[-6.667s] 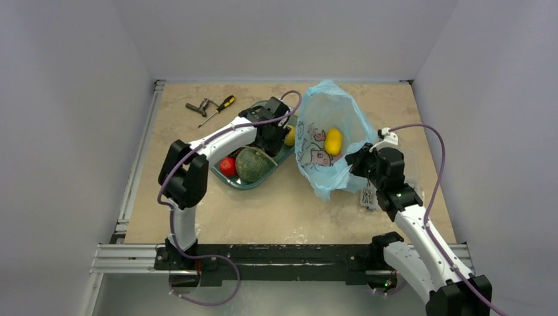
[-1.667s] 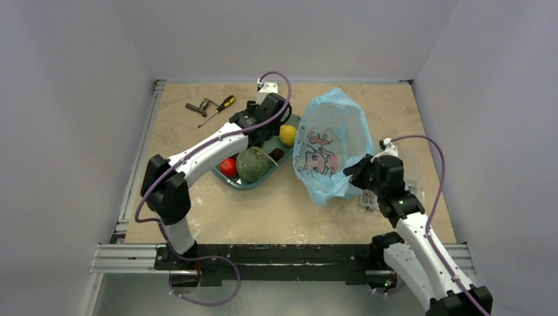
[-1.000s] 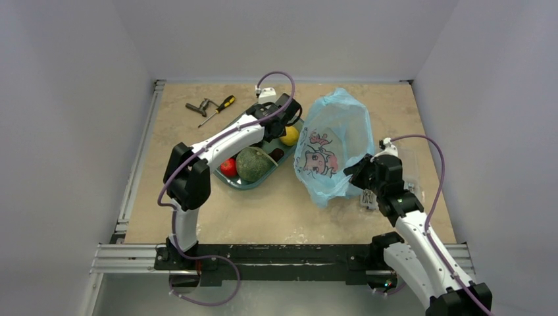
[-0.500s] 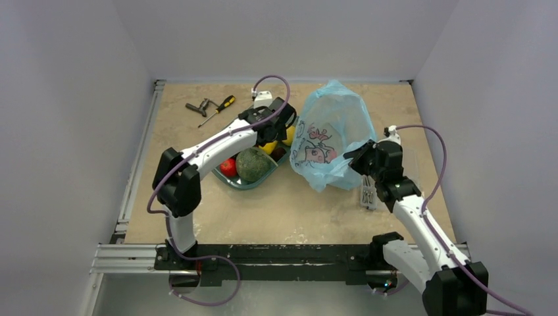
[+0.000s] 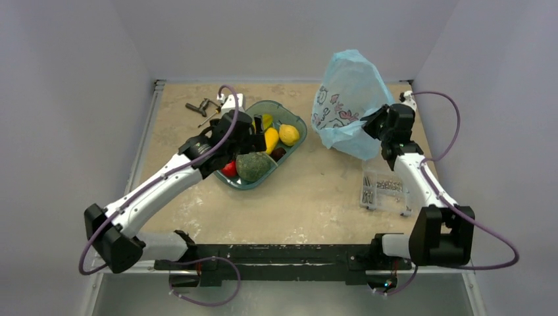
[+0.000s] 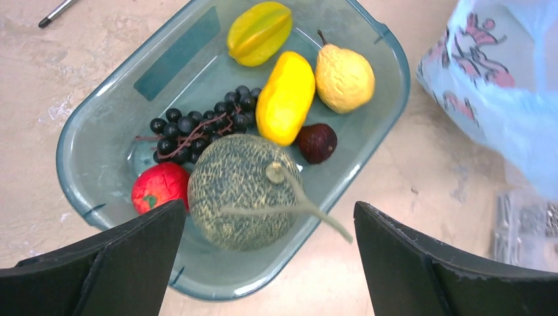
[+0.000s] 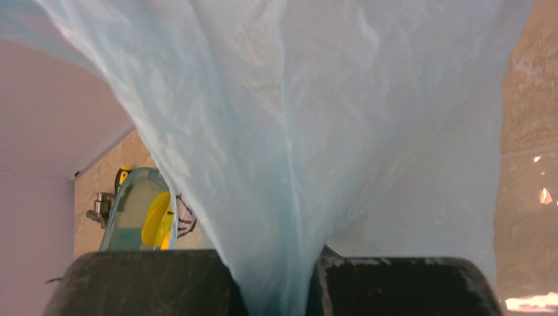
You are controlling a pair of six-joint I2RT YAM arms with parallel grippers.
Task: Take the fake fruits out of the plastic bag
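The rough dull-green fruit (image 5: 254, 166) (image 6: 245, 191) and the smooth yellow mango-like fruit (image 5: 270, 139) (image 6: 285, 97) both lie in the teal tray (image 5: 297, 129) (image 6: 191, 46). My left gripper (image 5: 231, 135) (image 6: 268, 263) is open and empty, held above the tray's near edge. My right gripper (image 5: 377, 122) (image 7: 279, 289) is shut on a bunched part of the light-blue plastic bag (image 5: 349, 99) (image 7: 309, 125) and holds it lifted at the back right. The bag's pink print faces the tray. I see nothing inside the bag.
The tray also holds a star fruit (image 6: 259, 33), a yellow pear (image 6: 344, 78), black grapes (image 6: 197, 122), a red fruit (image 6: 160, 186) and a small dark fruit (image 6: 316, 142). A clear box of screws (image 5: 383, 189) sits at the right. Tools (image 5: 205, 107) lie at the back left.
The yellow mango-like fruit has gone from the bag to the tray. My left gripper has risen and moved slightly to the left. My right gripper has lifted the bag up and back.
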